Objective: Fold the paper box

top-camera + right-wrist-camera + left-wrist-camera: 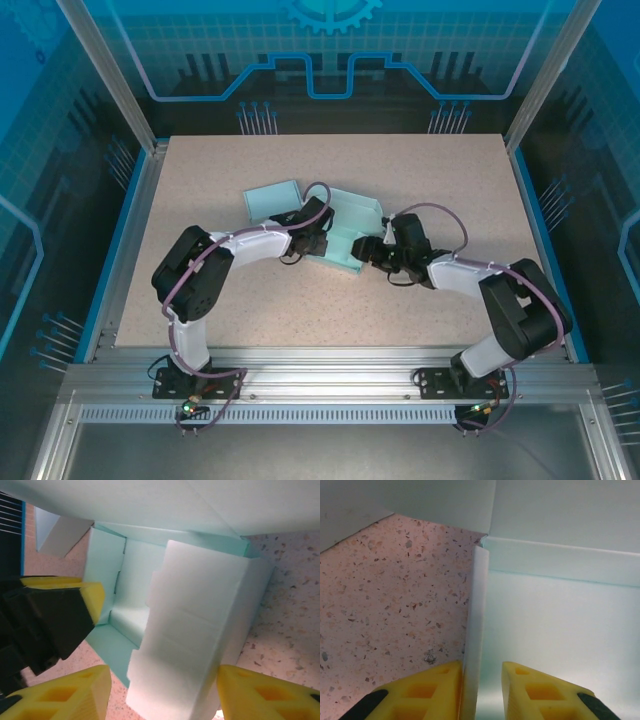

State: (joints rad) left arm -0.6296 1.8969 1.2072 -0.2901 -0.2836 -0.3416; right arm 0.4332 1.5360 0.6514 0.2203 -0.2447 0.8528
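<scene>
Box wall (476,605) loosely straddled, unclamped, by left gripper (480,680); centre-frame flap (190,630), ungripped inside parted right gripper (162,685), may be creased if closed upon askew.

Black-jointed white arms (250,243), purplish cables (432,206), seemingly rubbery yellow fingers (420,690).

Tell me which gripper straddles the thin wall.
The left gripper: a thin upright wall stands between its fingers. The right gripper spans a broad folded flap.
</scene>
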